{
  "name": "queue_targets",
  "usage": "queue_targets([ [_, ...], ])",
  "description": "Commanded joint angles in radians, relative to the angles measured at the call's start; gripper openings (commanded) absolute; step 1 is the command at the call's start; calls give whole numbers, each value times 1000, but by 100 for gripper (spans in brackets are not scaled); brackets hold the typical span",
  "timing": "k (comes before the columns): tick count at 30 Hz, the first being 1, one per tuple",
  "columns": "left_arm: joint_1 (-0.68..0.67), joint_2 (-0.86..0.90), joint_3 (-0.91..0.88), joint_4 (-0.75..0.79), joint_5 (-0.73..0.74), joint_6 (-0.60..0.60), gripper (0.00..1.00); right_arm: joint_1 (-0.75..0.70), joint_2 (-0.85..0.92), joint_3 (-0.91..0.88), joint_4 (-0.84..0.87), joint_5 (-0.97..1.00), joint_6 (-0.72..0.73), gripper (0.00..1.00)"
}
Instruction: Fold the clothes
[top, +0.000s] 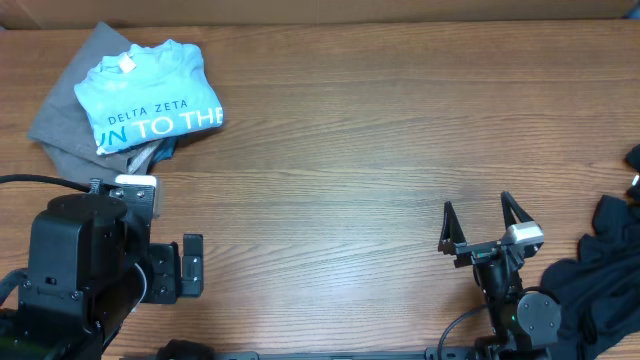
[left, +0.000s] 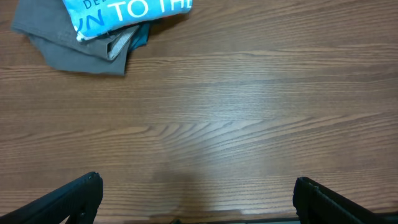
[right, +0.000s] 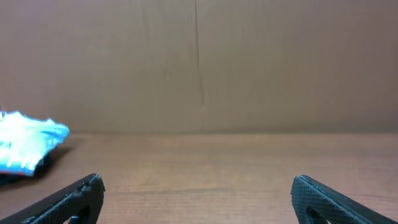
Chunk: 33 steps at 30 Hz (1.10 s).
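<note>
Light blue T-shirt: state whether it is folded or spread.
Folded. The light blue T-shirt lies as a compact bundle on a grey shirt, its white print cut off at the edges.

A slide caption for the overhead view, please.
Folded blue T-shirt atop grey shirt; black clothes lie beside the open right gripper.

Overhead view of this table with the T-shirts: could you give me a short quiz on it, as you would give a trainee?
1. True or false: the light blue shirt lies on top of the grey shirt.
2. Where is the black clothing? A) to the right of the right gripper, at the right edge of the table; B) in the middle of the table; C) under the blue shirt.
3. Fill in: the left gripper and the right gripper both stand ___, holding nothing.
Key: 1 true; 2 A; 3 open.
</note>
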Motion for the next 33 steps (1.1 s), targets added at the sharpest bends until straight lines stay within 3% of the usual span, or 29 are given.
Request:
queue_targets([
  [1,-6,-4,0,1,-9,-21,100,-3,-11,-11,-62,-1,4,100],
  [33,-6,-5,-2,1,-9,-21,100,-3,-8,-10,-106,3,3,100],
])
